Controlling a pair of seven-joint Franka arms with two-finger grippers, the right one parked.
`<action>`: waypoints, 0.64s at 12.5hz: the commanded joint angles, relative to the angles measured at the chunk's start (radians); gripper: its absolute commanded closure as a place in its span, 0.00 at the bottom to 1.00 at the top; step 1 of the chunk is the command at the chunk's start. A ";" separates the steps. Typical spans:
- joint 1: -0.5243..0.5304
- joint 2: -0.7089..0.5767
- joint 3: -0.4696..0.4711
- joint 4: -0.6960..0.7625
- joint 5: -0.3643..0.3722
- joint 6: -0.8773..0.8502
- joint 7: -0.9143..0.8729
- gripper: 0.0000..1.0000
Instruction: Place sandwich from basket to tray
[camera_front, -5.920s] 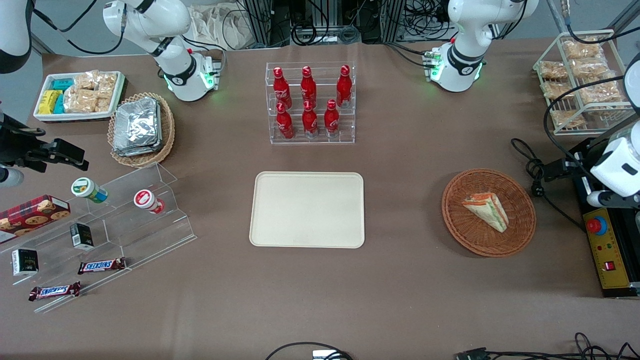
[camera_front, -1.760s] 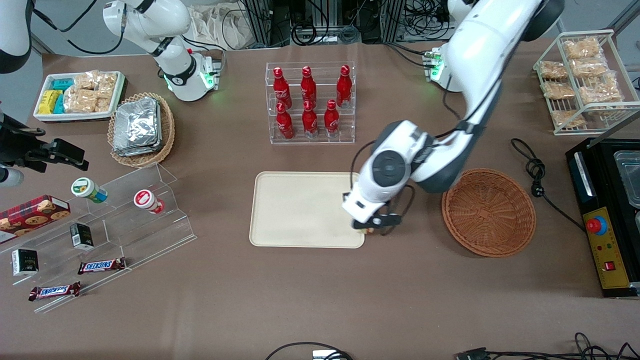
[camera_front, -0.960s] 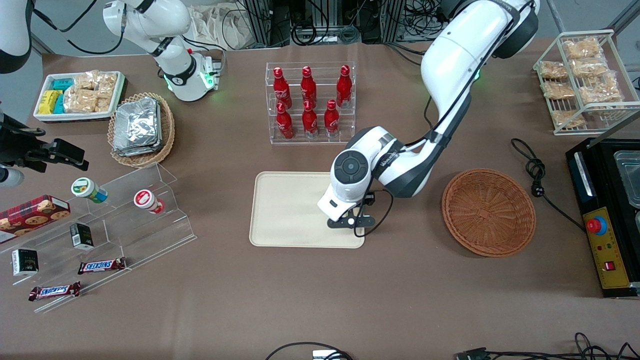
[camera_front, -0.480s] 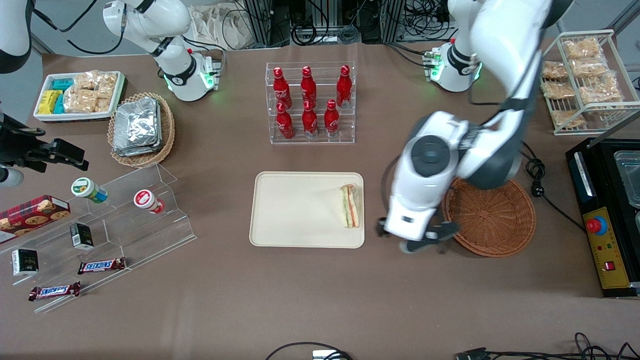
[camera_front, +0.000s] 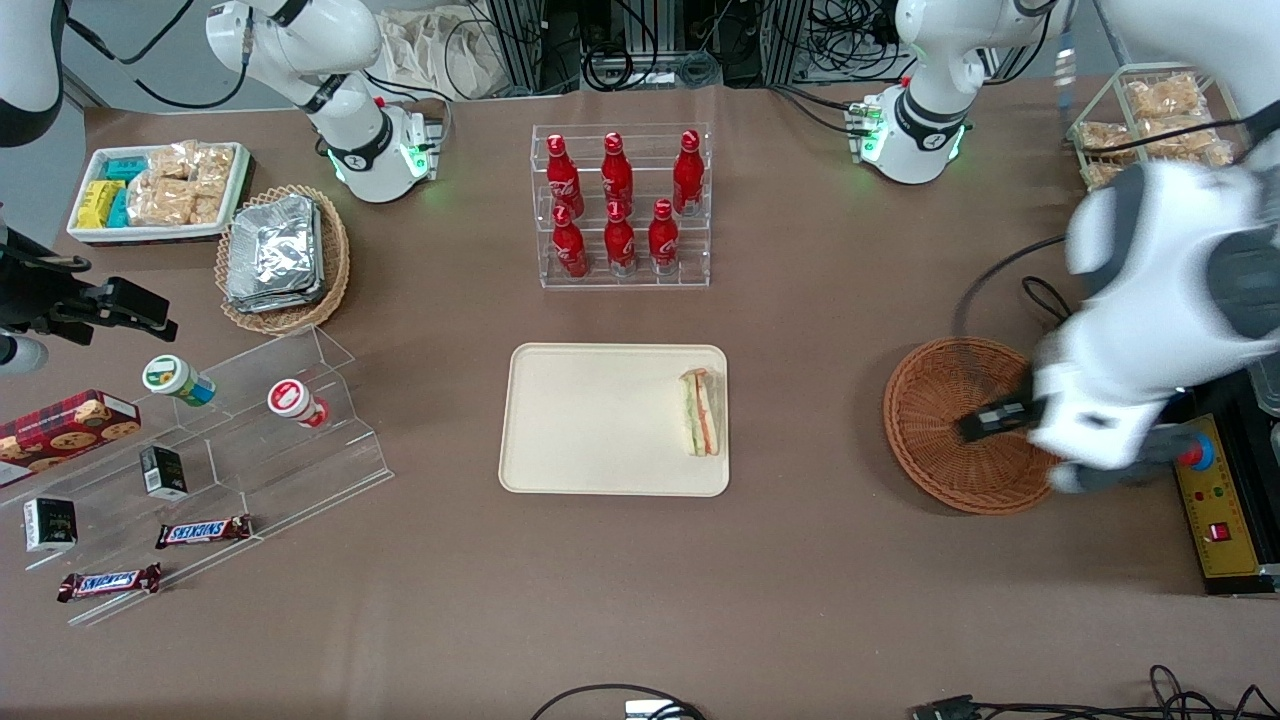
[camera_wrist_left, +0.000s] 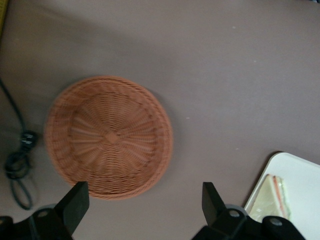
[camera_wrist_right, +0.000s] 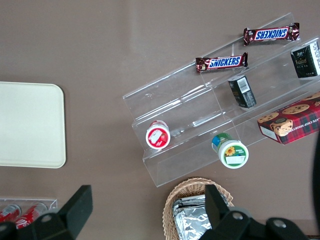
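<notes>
Since the sandwich lies on the tray, tucked against the edge that faces the basket with its green and orange-red layers showing, I judge the placing done. The basket is bare wicker, and nothing of the task is left in it. My gripper hangs above the table, high over the basket, with its jaws spread wide and nothing between them; the wrist camera shows the empty basket and brown table in the gap. All that seems left for me is to draw clear and park.

As for writing, the two chocolate bars on the clear stepped stand, toward the parked arm's end of the table, read SNICKERS. The red bottles in the clear rack farther from the front camera than the tray carry white script that I cannot read. The small dark cartons and the round-lidded cups are too small to make out.
</notes>
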 joint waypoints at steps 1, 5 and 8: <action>0.017 -0.067 0.066 -0.070 -0.041 -0.029 0.128 0.00; 0.027 -0.188 0.166 -0.164 -0.055 -0.079 0.424 0.00; 0.027 -0.120 0.169 -0.077 -0.044 -0.091 0.438 0.00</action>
